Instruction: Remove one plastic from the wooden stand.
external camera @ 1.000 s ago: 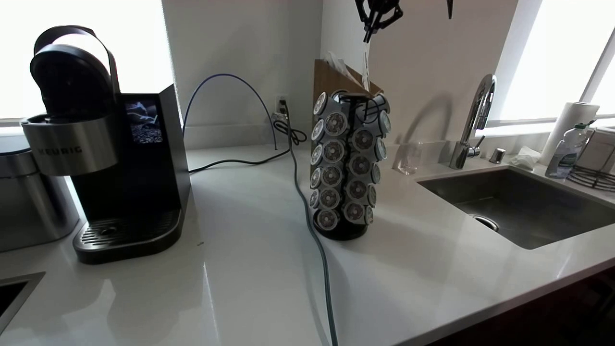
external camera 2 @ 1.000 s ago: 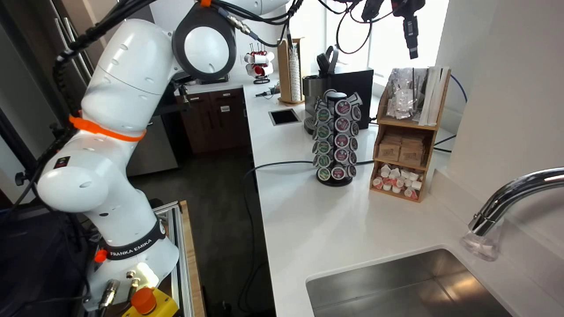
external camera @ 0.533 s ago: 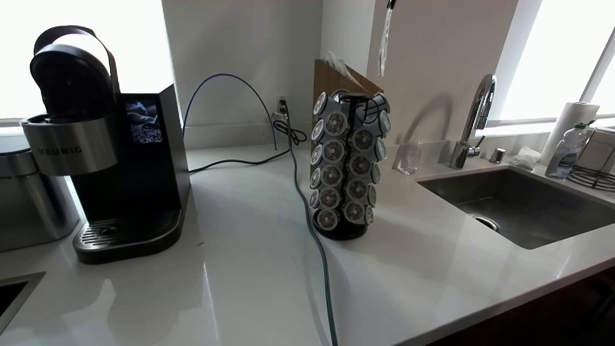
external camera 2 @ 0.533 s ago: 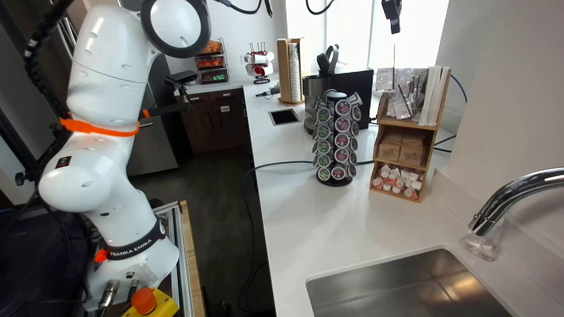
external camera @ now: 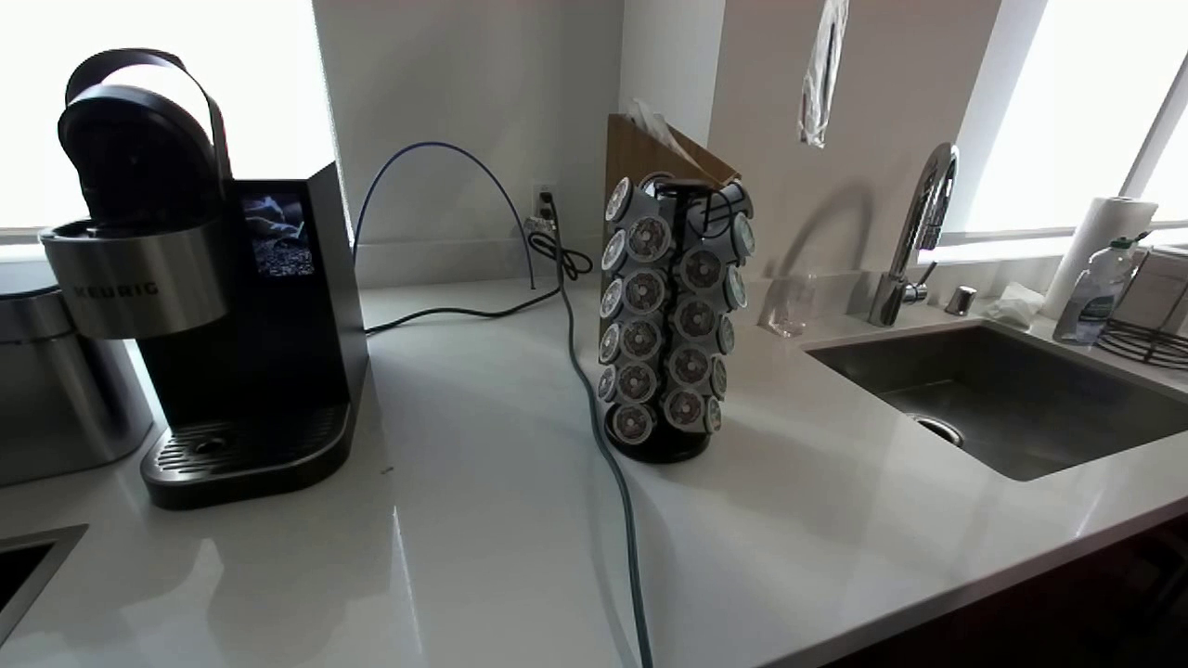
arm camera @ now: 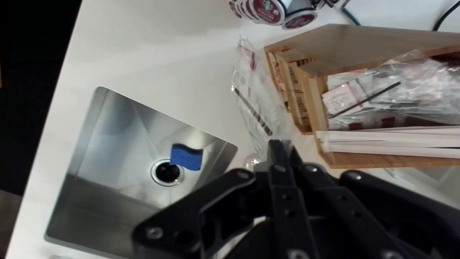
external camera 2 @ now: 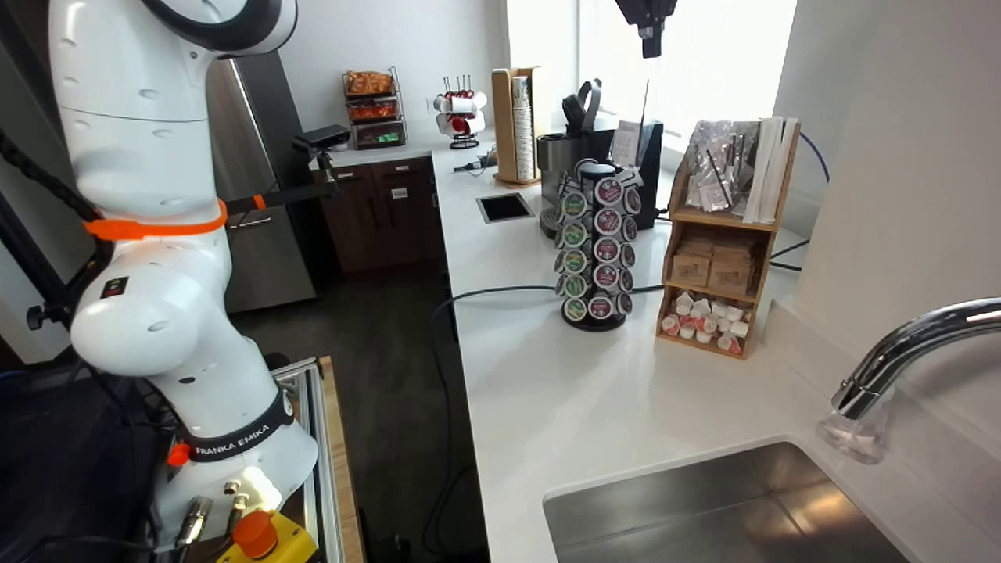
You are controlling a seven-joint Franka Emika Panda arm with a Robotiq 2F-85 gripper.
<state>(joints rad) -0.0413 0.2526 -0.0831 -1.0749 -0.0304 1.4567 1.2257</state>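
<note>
A clear plastic packet (arm camera: pixel 257 93) with a dark strip and red print hangs from my gripper (arm camera: pixel 281 145), whose fingertips are shut on its end. In an exterior view this plastic (external camera: pixel 822 79) dangles in the air right of the stand, and the gripper is above the picture. Another exterior view has the gripper (external camera 2: pixel 651 48) at the top, the plastic (external camera 2: pixel 627 143) below it, apart from the stand. The wooden stand (external camera 2: pixel 719 219) is a slanted brown organizer on the counter; more clear packets and white paper sleeves fill its top compartment, also visible over the stand's wooden panel (arm camera: pixel 352 43).
A round pod carousel (external camera 2: pixel 598 274) stands beside the stand, with a black coffee machine (external camera: pixel 278 306) farther along. The steel sink (arm camera: pixel 125 108) holds a blue sponge (arm camera: pixel 186 157). A chrome faucet (external camera: pixel 919 223) rises behind the sink. A dark cable (external camera: pixel 608 445) crosses the counter.
The gripper has risen and swung away from above the stand, pulling the plastic out of the top compartment. The packet now hangs free, farther from the stand; the arm's white links have shifted too.
</note>
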